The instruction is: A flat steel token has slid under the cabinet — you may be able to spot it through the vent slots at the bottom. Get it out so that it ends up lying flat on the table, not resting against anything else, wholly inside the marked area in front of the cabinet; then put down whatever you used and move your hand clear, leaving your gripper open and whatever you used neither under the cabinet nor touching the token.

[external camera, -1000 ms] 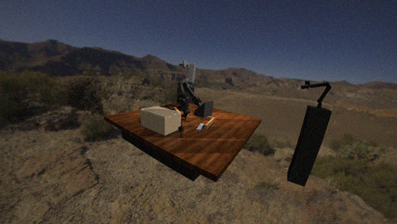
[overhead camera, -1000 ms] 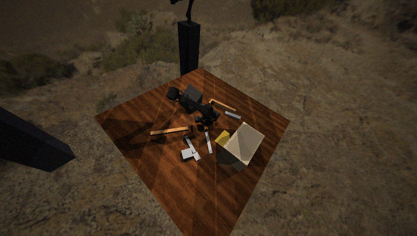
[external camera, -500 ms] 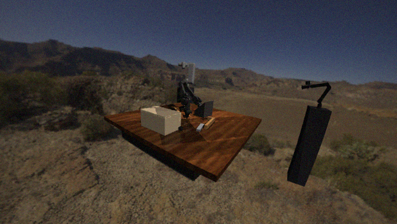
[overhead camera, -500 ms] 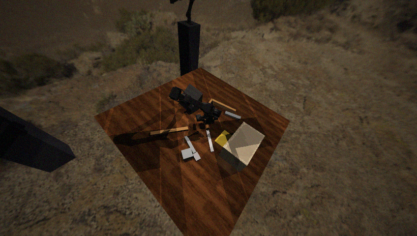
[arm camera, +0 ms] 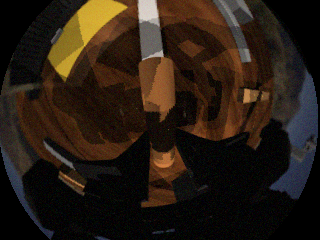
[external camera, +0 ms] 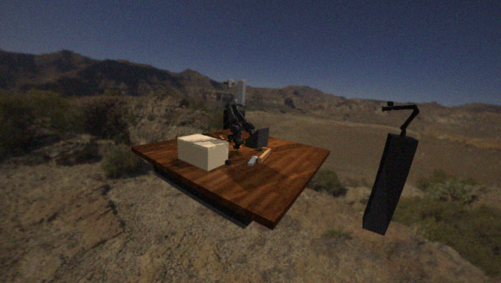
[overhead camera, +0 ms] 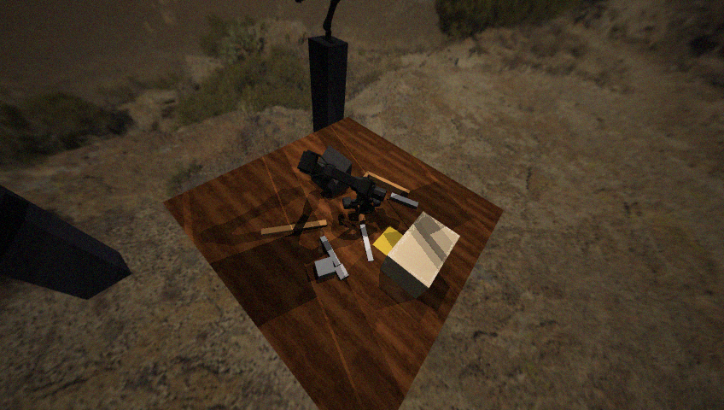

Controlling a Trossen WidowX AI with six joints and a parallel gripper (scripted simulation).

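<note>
Clamped in the jaws at its near end, the grey flat bar runs lengthwise alongside the cabinet, beside the yellow marked area, not yet aimed beneath it.

Table: glossy striped wood; cabinet, on it: matt cream; strip beside cabinet: smooth pale-grey metal; slat: matt light wood.

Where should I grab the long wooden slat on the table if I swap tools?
Near its end closest to the arm, from above, fingers across its narrow width: the wooden slat lies flat, both long edges free. An end grip leaves its length for reaching. The gripper is shut on the grey bar now.
</note>
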